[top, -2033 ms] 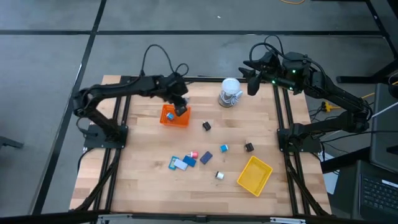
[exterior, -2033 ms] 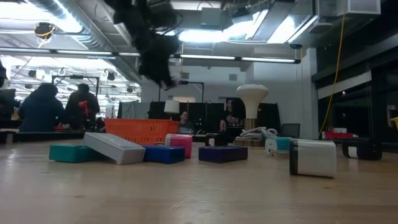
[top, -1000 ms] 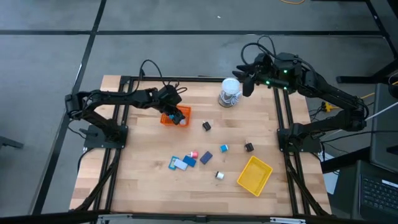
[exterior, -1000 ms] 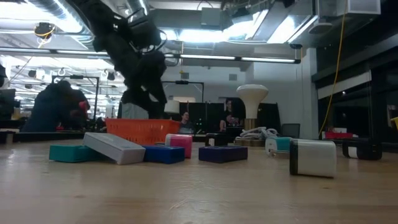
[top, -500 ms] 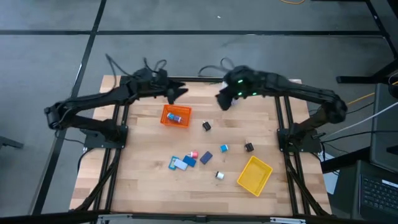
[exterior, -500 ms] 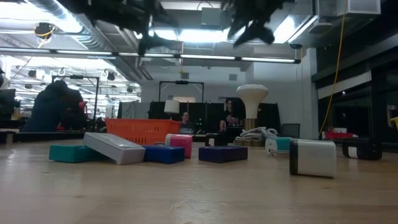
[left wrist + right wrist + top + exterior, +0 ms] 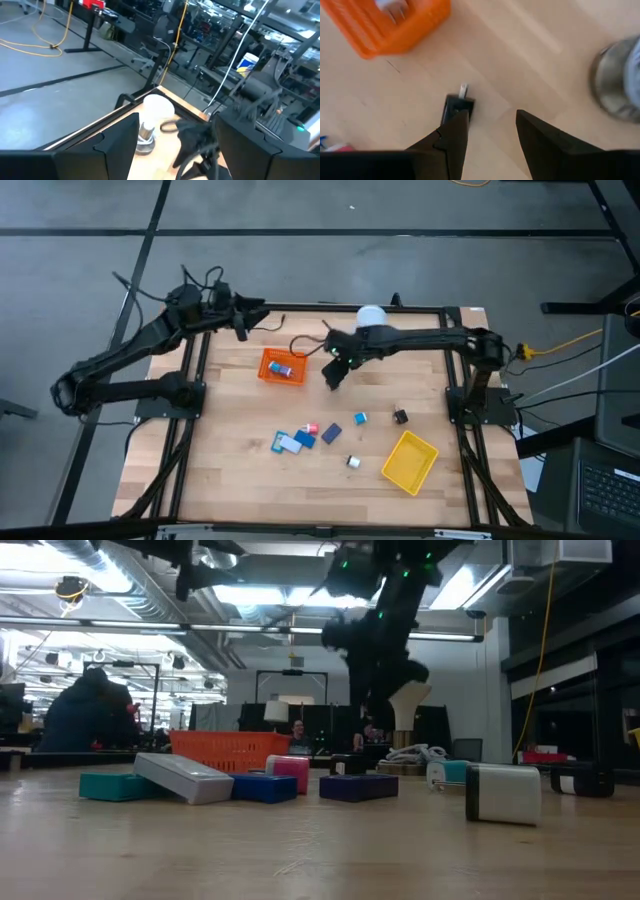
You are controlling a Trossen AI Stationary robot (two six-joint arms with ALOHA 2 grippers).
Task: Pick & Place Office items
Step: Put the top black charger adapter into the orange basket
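I'm running this from afar in a big open lab: behind my wooden table (image 7: 320, 850) sit people at benches (image 7: 70, 715) (some backs turned), exposed ceiling ducts (image 7: 150, 590) above them.

orange tray (image 7: 385, 25): cut by the picture's edge, contents blurred
black charger (image 7: 458, 105): partly behind a finger of the right hand (image 7: 487, 127)
white-and-grey lamp (image 7: 620, 80): blurred, cut off at the edge

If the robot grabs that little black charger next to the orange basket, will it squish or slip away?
The black charger looks hard-edged, so probably stiff. It seems tiny beside the orange basket, so likely light. Its small metal tab suggests it could twist or skid on the smooth wood if pinched off-centre by the right gripper.
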